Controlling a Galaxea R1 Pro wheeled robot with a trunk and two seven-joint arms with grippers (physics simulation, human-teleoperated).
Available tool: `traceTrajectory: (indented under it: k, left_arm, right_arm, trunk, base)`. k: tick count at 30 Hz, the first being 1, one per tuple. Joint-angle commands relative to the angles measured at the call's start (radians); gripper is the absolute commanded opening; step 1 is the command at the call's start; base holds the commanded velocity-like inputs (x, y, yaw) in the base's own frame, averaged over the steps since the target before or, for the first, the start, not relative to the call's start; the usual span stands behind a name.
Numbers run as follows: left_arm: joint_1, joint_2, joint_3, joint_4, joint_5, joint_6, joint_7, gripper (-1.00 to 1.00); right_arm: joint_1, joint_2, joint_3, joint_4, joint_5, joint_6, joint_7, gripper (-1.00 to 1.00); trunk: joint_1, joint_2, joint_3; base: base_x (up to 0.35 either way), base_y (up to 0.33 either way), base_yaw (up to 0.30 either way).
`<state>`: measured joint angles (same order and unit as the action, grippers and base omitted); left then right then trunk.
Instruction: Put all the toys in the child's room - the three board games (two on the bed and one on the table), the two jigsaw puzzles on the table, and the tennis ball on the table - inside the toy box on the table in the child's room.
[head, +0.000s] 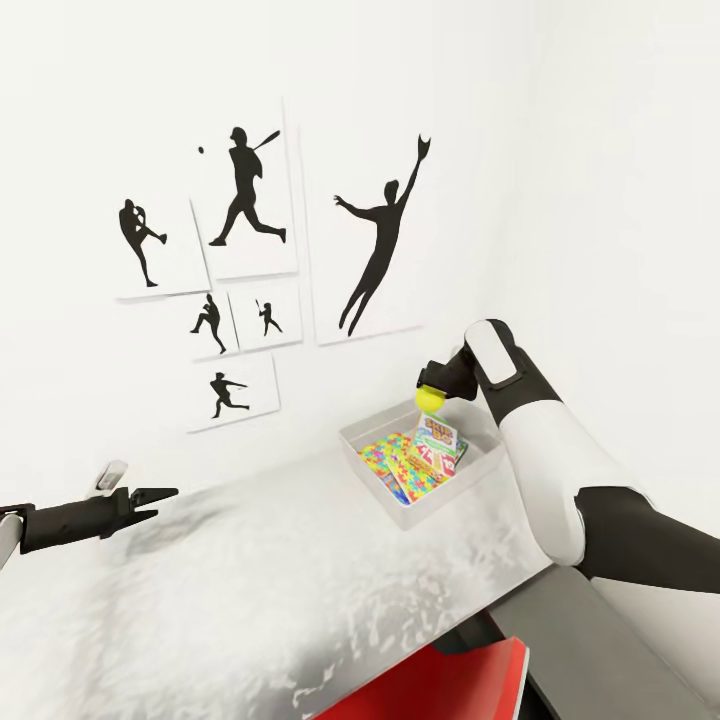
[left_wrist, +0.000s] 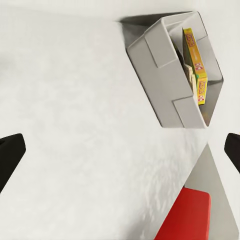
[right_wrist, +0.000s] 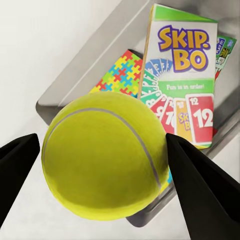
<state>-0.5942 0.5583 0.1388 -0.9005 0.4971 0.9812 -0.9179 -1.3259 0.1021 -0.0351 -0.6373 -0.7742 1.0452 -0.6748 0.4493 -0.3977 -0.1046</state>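
Tennis ball (right_wrist: 105, 155) sits clamped in the right gripper (head: 437, 385), just above the toy box (head: 362, 446) on the tabletop (head: 250, 580). In that box lie the Skip-Bo game (right_wrist: 182, 75) and a jigsaw puzzle (right_wrist: 120, 74). Best lowered over the box's middle before letting go, lest it bounce out. Well apart from the box, the left gripper (head: 150, 497) hangs open, empty.

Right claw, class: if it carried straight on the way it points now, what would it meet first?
Probably the Skip-Bo box and jigsaw puzzle box lying in the toy box. The right claw, shut on the tennis ball, points down into it; depth is unclear.
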Motion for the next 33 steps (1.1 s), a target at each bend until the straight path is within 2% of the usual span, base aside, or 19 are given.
traceTrajectory:
  k: [1,9,14,17,19,21,24,26,33]
  left_arm:
    - [-0.001,0.0,0.001,0.0,-0.002,0.004,-0.004,1.0]
    - [-0.001,0.0,0.002,0.0,-0.002,0.004,-0.004,1.0]
    - [-0.001,0.0,0.001,0.0,-0.002,0.005,-0.005,1.0]
    - [-0.001,0.001,0.002,0.0,-0.002,0.005,-0.006,1.0]
    - [-0.001,0.001,0.002,0.0,-0.002,0.005,-0.009,1.0]
    - [-0.001,0.0,0.001,0.0,-0.001,0.005,-0.011,1.0]
    - [-0.001,0.0,0.001,0.0,0.001,0.005,-0.014,1.0]
    - [-0.001,0.0,0.001,0.0,0.003,0.005,-0.017,1.0]
    - [-0.001,0.001,0.001,0.0,0.01,0.008,-0.039,1.0]
  right_arm:
    - [-0.001,0.001,-0.004,-0.001,-0.008,0.002,-0.009,-1.0]
    - [-0.002,0.0,-0.003,0.001,-0.006,0.002,-0.01,-1.0]
    - [-0.002,-0.04,0.0,0.03,-0.005,-0.013,-0.012,-1.0]
    - [-0.003,-0.056,0.003,0.118,0.002,-0.083,-0.011,-1.0]
    - [-0.003,-0.061,0.009,0.181,0.029,-0.13,-0.01,-1.0]
    - [-0.003,-0.063,0.012,0.215,0.081,-0.175,-0.005,-1.0]
    - [-0.003,-0.062,0.014,0.235,0.165,-0.231,0.0,-1.0]
    - [-0.003,-0.063,0.015,0.239,0.194,-0.251,0.003,-1.0]
    - [-0.003,-0.065,0.016,0.241,0.215,-0.287,0.036,-1.0]
  trunk:
    - [0.001,-0.002,-0.002]
    - [0.001,-0.002,-0.002]
    - [0.001,-0.002,-0.002]
    - [0.001,-0.002,-0.002]
    - [0.001,-0.002,-0.002]
    - [0.001,-0.002,-0.002]
    - [0.001,-0.002,-0.002]
    - [0.001,-0.002,-0.002]
    - [0.001,-0.002,-0.002]
  base:
    - [0.001,0.0,0.0]
    - [0.0,0.0,0.0]
    - [0.0,0.0,0.0]
    - [0.0,0.0,0.0]
    - [0.0,0.0,0.0]
    - [0.0,0.0,0.0]
    - [0.0,0.0,0.0]
    - [0.0,0.0,0.0]
    - [0.0,0.0,0.0]
